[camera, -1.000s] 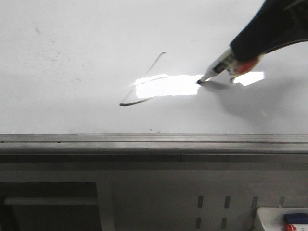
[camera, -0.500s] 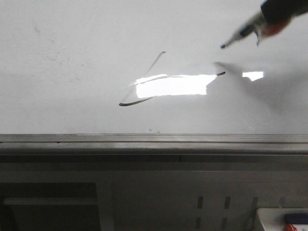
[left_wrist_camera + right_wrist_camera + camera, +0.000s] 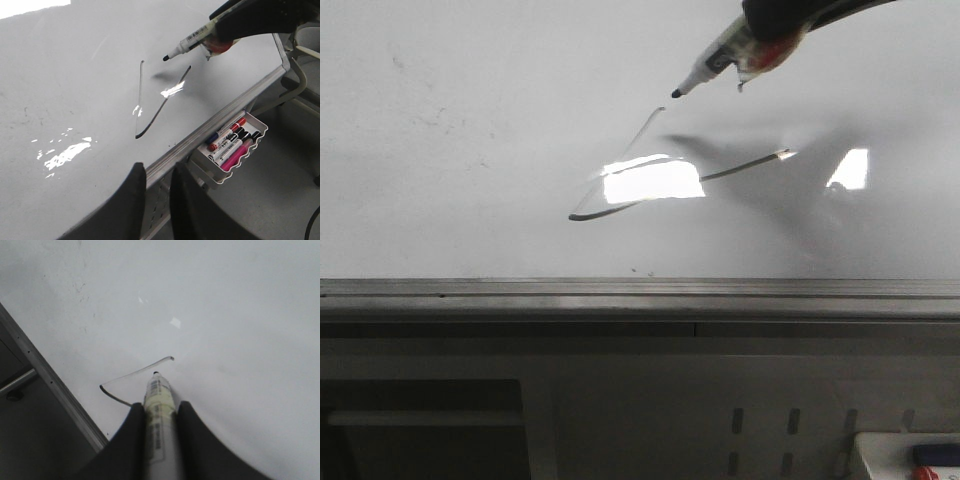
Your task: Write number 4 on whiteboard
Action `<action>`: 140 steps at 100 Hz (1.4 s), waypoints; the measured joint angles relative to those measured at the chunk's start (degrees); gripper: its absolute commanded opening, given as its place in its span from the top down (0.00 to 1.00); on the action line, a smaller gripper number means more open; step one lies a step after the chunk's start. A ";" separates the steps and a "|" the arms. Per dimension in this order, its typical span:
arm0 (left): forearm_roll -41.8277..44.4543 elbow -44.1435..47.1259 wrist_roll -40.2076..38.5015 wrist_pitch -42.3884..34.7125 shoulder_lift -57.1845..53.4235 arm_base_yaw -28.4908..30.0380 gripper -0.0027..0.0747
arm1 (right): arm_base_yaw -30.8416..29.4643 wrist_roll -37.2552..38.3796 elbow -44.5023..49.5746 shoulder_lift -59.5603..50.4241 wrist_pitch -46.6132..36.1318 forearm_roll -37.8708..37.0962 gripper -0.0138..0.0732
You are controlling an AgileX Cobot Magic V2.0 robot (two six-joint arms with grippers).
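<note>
While the right tool (image 3: 760,35) holds a marker (image 3: 710,70) tight between its fingers, the pen's long axis slants down to the left in the front view, and its dark tip hangs above the whiteboard (image 3: 470,100), near the top end of the slanted stroke. The number 4 (image 3: 650,180) is in the middle of the board, with only this stroke and the long crossbar drawn. Half a second ago the tip was further right, above the crossbar's right end; the left tool (image 3: 157,200), narrowly open and holding nothing, hangs near the board's grey rim.
</note>
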 measured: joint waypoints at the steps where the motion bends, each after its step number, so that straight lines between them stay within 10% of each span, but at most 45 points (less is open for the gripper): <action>1: 0.00 0.00 0.00 0.00 0.00 0.00 0.84 | 0.14 0.00 0.00 0.11 -0.30 0.00 0.89; 140: -0.09 0.00 0.00 0.86 0.00 0.00 0.84 | 3.27 3.66 8.63 4.10 0.29 1.05 0.89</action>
